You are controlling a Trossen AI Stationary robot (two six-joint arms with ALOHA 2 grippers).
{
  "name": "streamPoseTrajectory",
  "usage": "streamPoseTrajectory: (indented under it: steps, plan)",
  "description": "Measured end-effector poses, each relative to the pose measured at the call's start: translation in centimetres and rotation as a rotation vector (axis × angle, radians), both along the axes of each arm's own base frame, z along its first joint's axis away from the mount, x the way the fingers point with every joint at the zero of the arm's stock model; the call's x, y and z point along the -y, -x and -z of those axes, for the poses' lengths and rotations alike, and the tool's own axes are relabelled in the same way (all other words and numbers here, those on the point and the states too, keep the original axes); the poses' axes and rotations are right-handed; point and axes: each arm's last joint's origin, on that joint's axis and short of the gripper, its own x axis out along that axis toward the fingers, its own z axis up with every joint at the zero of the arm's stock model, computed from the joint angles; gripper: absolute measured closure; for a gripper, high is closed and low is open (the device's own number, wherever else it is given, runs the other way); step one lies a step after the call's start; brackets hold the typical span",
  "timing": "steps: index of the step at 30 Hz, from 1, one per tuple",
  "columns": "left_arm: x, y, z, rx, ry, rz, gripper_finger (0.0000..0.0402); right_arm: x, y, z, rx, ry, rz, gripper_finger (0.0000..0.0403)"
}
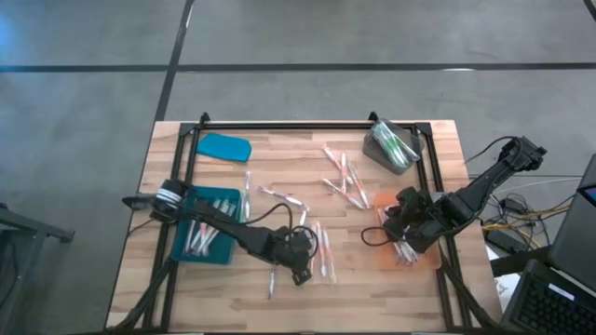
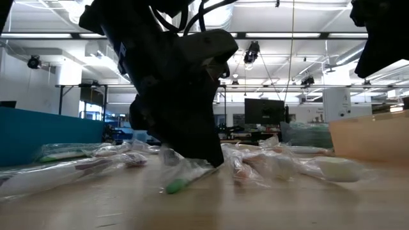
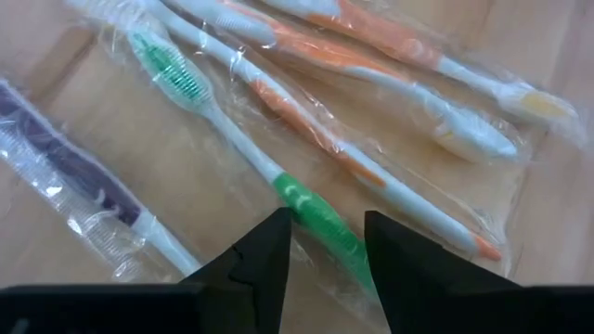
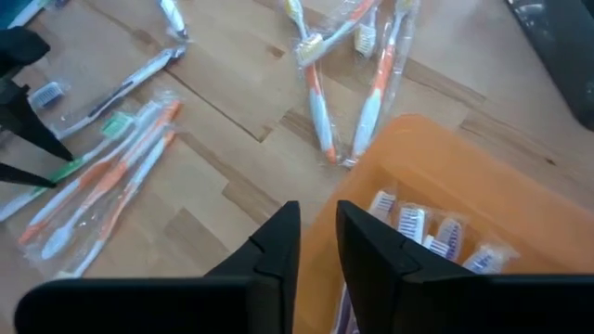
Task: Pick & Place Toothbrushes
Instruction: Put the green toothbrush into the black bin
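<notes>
Wooden table holds plastic-wrapped toothbrushes, mostly orange-handled.

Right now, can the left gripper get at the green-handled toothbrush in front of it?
Probably yes. The left gripper sits low over the green-handled toothbrush with its fingers apart on either side of the handle. Nothing lies over that part; the orange toothbrushes lie close beside it in their wrappers.
</notes>
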Motion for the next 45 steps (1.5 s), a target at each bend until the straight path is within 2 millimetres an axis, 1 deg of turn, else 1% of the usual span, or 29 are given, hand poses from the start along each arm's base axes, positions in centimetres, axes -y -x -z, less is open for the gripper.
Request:
streamPoseTrajectory:
  steps: [2, 6, 16, 19, 23, 30, 36, 41, 45]
  plan:
    - [0.0, 0.0, 0.5, -0.011, -0.003, -0.004, 0.0256, 0.0, 0.0, 0.0, 0.002, 0.000, -0.001, 0.0328]
    - [0.0, 0.0, 0.5, -0.014, -0.009, -0.010, 0.0271, -0.1, -0.1, 0.0, 0.004, -0.001, -0.004, 0.0321]
    - [-0.2, 0.1, 0.5, -0.007, -0.046, -0.036, 0.0360, -0.1, -0.2, 0.0, 0.010, -0.006, -0.004, 0.0309]
    - [-0.3, 0.1, 0.5, -0.003, -0.052, -0.041, 0.0380, -0.1, -0.2, 0.0, 0.012, -0.007, -0.004, 0.0315]
    - [-0.3, 0.1, 0.0, 0.019, -0.063, -0.040, 0.0397, -0.1, -0.2, 0.0, 0.012, -0.007, -0.004, 0.0331]
    - [-0.5, 0.4, -1.5, 0.045, -0.103, -0.004, 0.0400, -0.2, -0.2, 0.0, 0.011, -0.006, -0.012, 0.0357]
    - [-0.6, 0.6, -2.7, 0.080, -0.129, 0.023, 0.0400, -0.2, -0.3, 0.0, 0.015, -0.006, -0.025, 0.0370]
    - [-0.7, 0.5, -3.1, 0.101, -0.163, 0.023, 0.0401, -0.4, -0.6, -0.1, 0.025, 0.006, -0.074, 0.0366]
    - [-0.9, 0.5, -3.5, 0.118, -0.188, 0.019, 0.0401, -1.2, -1.6, 0.3, 0.071, 0.063, -0.155, 0.0355]
